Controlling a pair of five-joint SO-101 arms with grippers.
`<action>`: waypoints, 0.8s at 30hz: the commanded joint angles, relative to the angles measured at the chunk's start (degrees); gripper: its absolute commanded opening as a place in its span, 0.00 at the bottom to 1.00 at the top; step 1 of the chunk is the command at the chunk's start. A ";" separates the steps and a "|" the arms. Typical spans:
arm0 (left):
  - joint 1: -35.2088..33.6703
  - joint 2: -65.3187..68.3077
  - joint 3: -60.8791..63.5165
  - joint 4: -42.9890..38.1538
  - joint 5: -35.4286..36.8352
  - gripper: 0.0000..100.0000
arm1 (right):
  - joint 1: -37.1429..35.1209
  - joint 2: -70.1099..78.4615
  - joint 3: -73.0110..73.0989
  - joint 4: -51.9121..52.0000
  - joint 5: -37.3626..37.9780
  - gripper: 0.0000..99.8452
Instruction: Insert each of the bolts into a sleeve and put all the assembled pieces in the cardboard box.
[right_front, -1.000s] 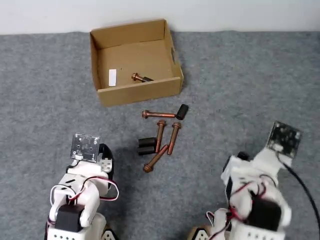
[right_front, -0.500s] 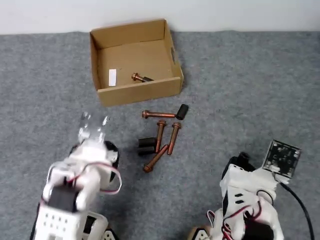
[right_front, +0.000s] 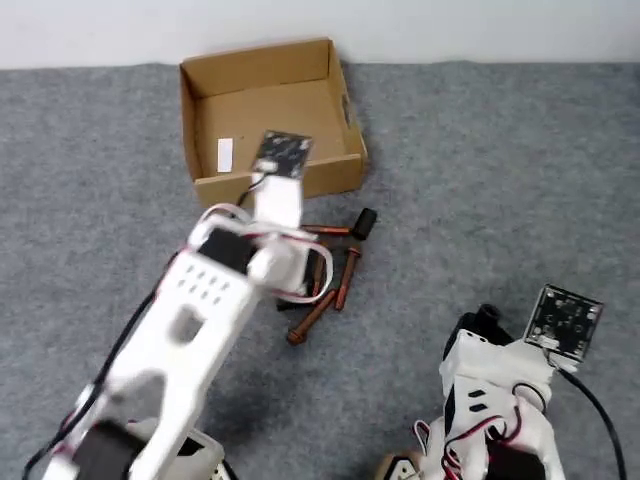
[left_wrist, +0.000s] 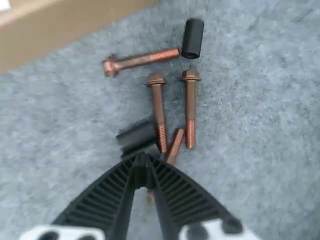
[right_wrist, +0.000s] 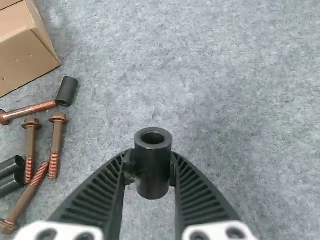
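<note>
Several copper bolts lie on the grey carpet in front of the cardboard box (right_front: 335, 176). One bolt (left_wrist: 140, 60) points at a loose black sleeve (left_wrist: 192, 37), two bolts (left_wrist: 158, 107) (left_wrist: 190, 107) lie side by side, and another bolt (left_wrist: 175, 144) slants below them. A second black sleeve (left_wrist: 136, 137) lies just ahead of my left gripper (left_wrist: 143, 159), which is shut with nothing in it. The left arm (right_front: 240, 260) stretches over the pile. My right gripper (right_wrist: 151, 160) is shut on an upright black sleeve (right_wrist: 152, 150), held over bare carpet to the right of the bolts.
The right arm's base (right_front: 500, 400) sits at the near right. Open carpet (right_front: 500, 180) spreads to the right of the box and pile. In the right wrist view the box corner (right_wrist: 22, 45) and the bolts (right_wrist: 55, 145) lie off to one side.
The left arm has swung forward from the near edge out over the bolts, covering the piece in the box. The right arm drew back a little, then held still.
</note>
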 joint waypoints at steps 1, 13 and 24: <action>0.62 9.49 -10.42 0.18 1.23 0.01 | 0.75 -0.40 -0.26 -1.19 0.62 0.01; 4.57 34.64 -31.34 4.66 1.23 0.14 | 0.75 -0.40 0.53 -1.80 0.62 0.01; 4.40 48.88 -44.79 5.10 2.29 0.14 | 0.75 -0.40 0.62 -1.80 0.70 0.01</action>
